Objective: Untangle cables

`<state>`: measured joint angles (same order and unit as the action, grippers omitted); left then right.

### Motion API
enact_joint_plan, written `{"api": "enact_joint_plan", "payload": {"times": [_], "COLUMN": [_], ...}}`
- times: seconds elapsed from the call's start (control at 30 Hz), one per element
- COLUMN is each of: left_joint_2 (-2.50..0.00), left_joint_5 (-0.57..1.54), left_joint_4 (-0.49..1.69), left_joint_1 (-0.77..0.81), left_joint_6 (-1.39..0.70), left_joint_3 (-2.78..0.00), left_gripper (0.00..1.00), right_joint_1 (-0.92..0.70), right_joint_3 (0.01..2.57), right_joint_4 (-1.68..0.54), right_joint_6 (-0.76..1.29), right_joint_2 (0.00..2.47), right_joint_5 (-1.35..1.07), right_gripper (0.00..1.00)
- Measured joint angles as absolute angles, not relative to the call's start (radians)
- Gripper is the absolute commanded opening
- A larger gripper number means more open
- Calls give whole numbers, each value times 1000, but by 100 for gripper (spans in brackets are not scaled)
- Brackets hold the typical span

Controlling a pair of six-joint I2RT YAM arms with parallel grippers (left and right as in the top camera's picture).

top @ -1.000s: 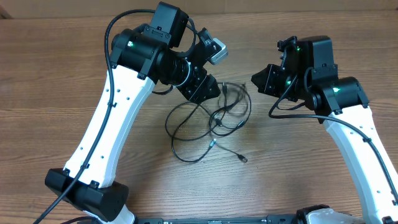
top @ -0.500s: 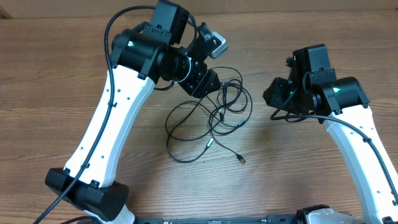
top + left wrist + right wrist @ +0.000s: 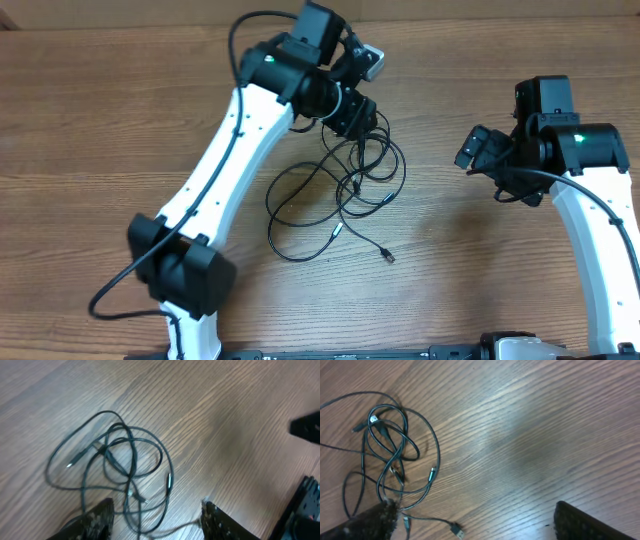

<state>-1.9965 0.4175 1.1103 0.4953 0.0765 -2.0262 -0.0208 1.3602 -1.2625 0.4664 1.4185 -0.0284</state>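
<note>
Black cables beneath left pincer, right pincer apart

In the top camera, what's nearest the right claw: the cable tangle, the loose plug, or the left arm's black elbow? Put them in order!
From the right claw:
1. Cable tangle, table's middle.
2. Loose plug, below the tangle.
3. Black elbow, far left.
</note>
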Motion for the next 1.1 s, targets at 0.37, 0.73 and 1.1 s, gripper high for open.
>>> {"api": "enact_joint_plan", "payload": {"times": [0.37,0.73,1.1], "left_joint_2": [-2211,-2336,-2404], "left_joint_5": [412,386,299], "left_joint_4": [1032,923,874], "left_joint_1": [573,597,662], "left_joint_6": [-186,-313,-339], "left_joint_3": [-2026,-2026,-2026], "left_gripper": [54,55,44], "right_joint_1": [-13,-13,-13], "right_joint_3": [1360,1360,1360], "right_joint_4": [-1276,-1294,-1295], "right_joint_6": [444,444,444], "right_joint_2": [1419,1419,1419], "right_joint_5": [-29,-29,-29], "right_gripper": [100,100,100]}}
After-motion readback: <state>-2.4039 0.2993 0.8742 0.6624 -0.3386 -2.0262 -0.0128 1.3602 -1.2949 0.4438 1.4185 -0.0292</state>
